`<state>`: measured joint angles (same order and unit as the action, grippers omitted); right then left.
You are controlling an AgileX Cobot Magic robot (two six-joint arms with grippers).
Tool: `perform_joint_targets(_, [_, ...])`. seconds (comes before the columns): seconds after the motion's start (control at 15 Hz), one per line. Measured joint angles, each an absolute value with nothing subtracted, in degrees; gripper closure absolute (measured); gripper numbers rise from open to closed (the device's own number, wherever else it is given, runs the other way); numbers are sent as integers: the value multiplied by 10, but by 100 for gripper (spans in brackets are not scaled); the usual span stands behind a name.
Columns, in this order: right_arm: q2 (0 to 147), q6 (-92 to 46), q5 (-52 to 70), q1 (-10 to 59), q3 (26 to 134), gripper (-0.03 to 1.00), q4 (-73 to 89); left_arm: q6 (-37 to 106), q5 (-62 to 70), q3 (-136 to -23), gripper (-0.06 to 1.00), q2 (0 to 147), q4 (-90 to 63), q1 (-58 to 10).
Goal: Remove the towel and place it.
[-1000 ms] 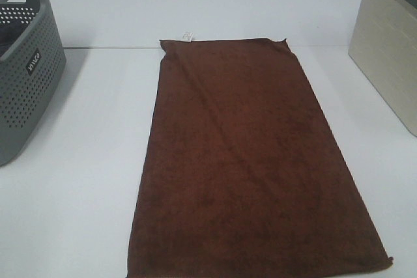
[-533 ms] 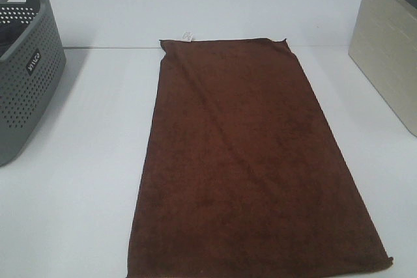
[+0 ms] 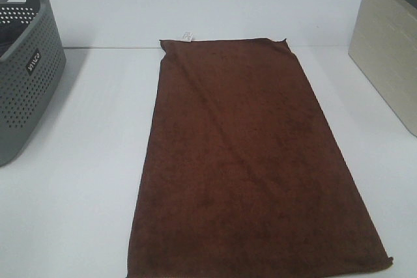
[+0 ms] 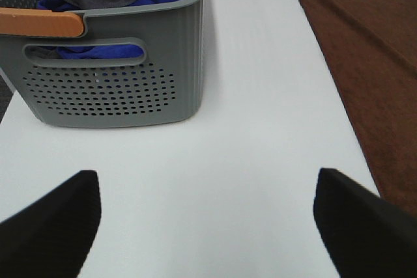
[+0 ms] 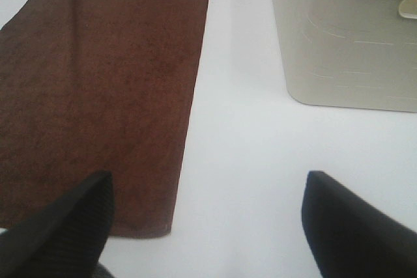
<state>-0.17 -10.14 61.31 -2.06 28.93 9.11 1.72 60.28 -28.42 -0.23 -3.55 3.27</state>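
The dark brown towel (image 3: 251, 161) lies spread flat on the white table, its small white tag (image 3: 187, 35) at the far left corner. It also shows in the left wrist view (image 4: 371, 63) and the right wrist view (image 5: 98, 89). Neither gripper shows in the exterior high view. My left gripper (image 4: 208, 226) is open and empty over bare table between the grey basket and the towel. My right gripper (image 5: 205, 226) is open and empty over bare table beside the towel's near right corner.
A grey perforated basket (image 3: 26, 76) stands at the far left; the left wrist view shows it (image 4: 117, 89) holding blue and grey cloths. A beige bin (image 3: 391, 43) stands at the far right, also in the right wrist view (image 5: 345, 43).
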Motion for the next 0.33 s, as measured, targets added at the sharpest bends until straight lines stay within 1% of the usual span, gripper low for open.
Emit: perform_joint_targets(0.33, [-2, -101, 613, -21, 289, 20, 91, 17, 603, -284, 13, -2, -36, 33])
